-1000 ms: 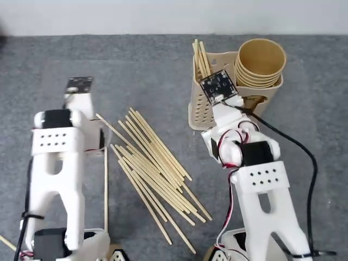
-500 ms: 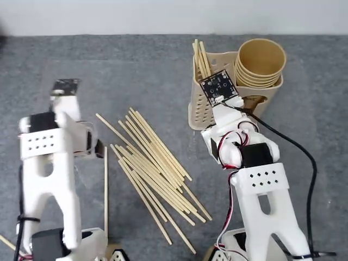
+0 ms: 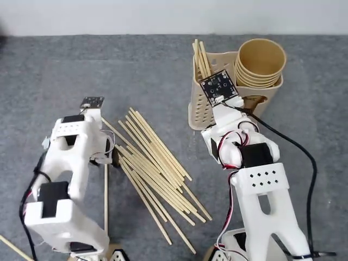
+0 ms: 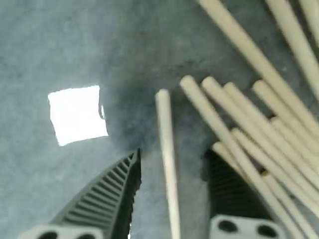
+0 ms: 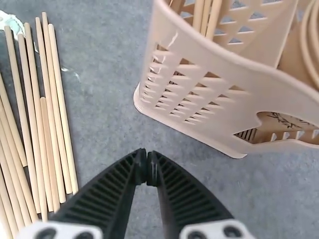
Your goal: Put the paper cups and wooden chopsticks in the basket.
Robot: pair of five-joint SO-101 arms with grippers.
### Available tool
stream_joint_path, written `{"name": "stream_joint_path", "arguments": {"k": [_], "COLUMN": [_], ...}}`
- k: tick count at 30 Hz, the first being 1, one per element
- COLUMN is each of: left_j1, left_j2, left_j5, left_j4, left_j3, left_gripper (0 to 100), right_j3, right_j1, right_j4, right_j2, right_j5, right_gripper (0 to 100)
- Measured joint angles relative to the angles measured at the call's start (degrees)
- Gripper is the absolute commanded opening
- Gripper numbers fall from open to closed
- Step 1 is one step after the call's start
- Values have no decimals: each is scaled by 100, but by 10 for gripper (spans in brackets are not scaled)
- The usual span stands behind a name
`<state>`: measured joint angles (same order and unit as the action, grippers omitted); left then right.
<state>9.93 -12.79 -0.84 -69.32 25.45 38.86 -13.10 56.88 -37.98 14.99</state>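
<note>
My left tool [image 4: 172, 158] hung jaws apart astride one loose chopstick [image 4: 163, 114] at the 9 o'clock edge of the pile [image 3: 157, 163]. Its neighbours crowded close, so closing might snag two. Right tool [image 5: 146, 167], pinched together and empty, sat beside the basket [image 3: 202, 117] at 1 o'clock.

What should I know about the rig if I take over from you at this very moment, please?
Left end effector: open, low over the table, jaws either side of one loose chopstick, not closed on it.
Right end effector: shut, empty, above the table beside the basket.
Done: paper cups are stacked in the basket, and a few chopsticks stand in it beside them.
Left: the pile of chopsticks on the table between the arms, plus a stray one at the near left corner.
</note>
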Motion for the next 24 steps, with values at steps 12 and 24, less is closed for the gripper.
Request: {"name": "stream_joint_path", "arguments": {"k": [12,24], "left_j1": [-35,-554], "left_j2": [-580,703], "left_j5": [35,273], "left_j4": [-1292,-2611], "left_j3": [-1222,-3552], "left_gripper": [12,12], "right_j3": [0,0], "right_j1": [9,9], "right_j4": [0,404], "right_j2": [0,-703], "right_j5": [0,0], "right_gripper": [17,17]}}
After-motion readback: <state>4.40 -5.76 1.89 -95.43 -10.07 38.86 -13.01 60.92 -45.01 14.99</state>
